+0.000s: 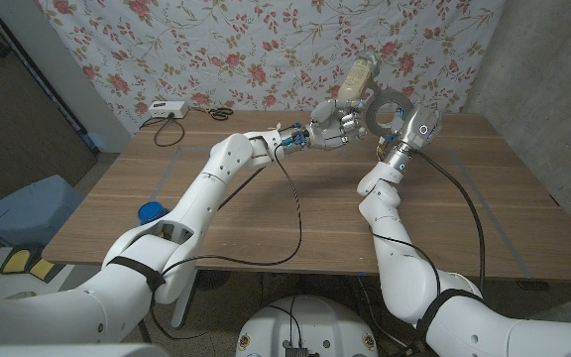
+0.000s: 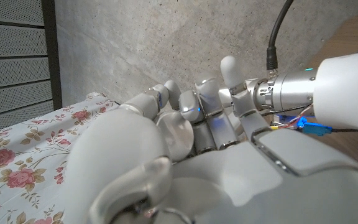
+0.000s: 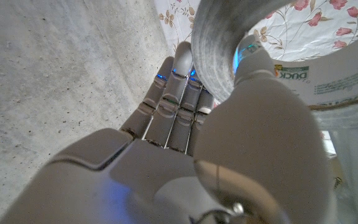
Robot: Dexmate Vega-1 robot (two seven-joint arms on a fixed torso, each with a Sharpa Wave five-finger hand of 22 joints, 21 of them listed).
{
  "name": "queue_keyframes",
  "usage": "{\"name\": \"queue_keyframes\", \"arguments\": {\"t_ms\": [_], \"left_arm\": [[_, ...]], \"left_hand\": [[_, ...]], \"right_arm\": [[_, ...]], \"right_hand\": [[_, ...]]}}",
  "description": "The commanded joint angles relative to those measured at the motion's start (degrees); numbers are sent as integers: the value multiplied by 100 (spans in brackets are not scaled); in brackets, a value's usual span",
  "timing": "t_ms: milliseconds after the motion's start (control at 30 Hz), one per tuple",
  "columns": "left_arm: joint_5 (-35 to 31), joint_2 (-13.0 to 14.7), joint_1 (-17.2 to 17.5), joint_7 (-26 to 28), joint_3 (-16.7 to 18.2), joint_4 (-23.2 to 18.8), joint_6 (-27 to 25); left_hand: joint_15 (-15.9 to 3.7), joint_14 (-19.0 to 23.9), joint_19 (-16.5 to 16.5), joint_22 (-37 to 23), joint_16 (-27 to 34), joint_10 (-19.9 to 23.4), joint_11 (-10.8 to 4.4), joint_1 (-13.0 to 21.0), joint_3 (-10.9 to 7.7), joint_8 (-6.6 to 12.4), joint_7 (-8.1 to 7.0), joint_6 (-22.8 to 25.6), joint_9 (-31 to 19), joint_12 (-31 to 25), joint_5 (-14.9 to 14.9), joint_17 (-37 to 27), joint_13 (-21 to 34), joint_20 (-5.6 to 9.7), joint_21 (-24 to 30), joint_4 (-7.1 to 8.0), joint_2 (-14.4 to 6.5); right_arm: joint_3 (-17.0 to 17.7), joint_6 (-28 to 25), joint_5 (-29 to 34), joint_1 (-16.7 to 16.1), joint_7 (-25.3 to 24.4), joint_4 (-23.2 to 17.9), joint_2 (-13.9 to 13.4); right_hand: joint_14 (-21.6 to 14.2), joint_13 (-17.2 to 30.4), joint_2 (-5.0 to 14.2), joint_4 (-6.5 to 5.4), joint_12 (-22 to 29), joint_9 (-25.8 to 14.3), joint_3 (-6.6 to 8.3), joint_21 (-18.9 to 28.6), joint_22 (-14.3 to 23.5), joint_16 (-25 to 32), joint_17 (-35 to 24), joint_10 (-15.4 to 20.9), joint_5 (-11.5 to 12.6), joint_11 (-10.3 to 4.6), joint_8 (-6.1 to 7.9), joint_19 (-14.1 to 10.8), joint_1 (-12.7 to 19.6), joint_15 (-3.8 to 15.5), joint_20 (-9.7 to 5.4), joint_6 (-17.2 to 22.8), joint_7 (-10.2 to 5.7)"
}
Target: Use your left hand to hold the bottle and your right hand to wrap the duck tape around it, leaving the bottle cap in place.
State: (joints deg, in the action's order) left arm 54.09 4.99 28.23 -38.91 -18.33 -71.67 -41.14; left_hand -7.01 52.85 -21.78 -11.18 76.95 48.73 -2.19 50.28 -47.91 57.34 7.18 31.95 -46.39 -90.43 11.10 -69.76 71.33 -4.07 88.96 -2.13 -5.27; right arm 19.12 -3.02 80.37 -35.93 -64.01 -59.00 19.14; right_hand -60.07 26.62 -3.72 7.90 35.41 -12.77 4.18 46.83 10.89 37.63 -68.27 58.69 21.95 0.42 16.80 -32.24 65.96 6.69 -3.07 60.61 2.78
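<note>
Both arms are reaching up from the near edge: the left hand is clutching the bottle aloft, tilted, presumably exposing its body, while the right hand is holding the duck tape roll just beside it, seemingly ready for wrapping.

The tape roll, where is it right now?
In the head view the tape roll is up in the air in the right hand, right beside the bottle that the left hand grips.
</note>
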Motion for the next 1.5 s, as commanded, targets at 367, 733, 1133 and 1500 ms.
{"name": "queue_keyframes", "arguments": {"t_ms": [367,733,1133,1500], "left_arm": [[135,-437,-50,-528,195,949,-62],[-18,-410,-189,-707,106,1020,-341],[-380,-73,-106,-384,-96,299,-355],[-524,300,-13,-110,-260,-328,-271]], "left_hand": [[-20,-93,81,-10,48,187,-219,-265,-495,16,392,164,-60,6,-5,-20,7,-27,-38,450,-607],[-38,-43,90,-30,93,222,-256,-265,-514,-114,429,195,141,-1,-17,-19,5,-36,6,415,-615],[-77,-211,332,-60,68,117,-310,-310,-453,-458,178,46,528,27,-70,-7,-3,-39,14,422,-602],[34,-318,601,-94,-619,-98,-194,-383,-214,-996,224,-192,1048,43,-152,843,-30,-170,48,356,-585]], "right_arm": [[68,679,-1494,2,1,-395,151],[-6,747,-1582,-91,1,-633,97],[-193,631,-1715,-256,1,-887,-11],[-378,527,-1796,-414,1,-1147,-78]], "right_hand": [[-395,268,873,5,17,-28,139,81,18,32,-69,764,-59,-546,31,-9,854,599,2,574,-488],[-387,290,875,9,11,-41,160,104,17,12,-77,761,-91,-542,27,8,852,598,14,564,-482],[-378,303,882,12,0,-52,184,129,16,-8,-81,760,-123,-541,26,24,851,599,15,563,-487],[-381,313,885,12,-14,-53,206,151,14,-39,-67,757,-154,-535,21,46,842,597,12,566,-485]]}}
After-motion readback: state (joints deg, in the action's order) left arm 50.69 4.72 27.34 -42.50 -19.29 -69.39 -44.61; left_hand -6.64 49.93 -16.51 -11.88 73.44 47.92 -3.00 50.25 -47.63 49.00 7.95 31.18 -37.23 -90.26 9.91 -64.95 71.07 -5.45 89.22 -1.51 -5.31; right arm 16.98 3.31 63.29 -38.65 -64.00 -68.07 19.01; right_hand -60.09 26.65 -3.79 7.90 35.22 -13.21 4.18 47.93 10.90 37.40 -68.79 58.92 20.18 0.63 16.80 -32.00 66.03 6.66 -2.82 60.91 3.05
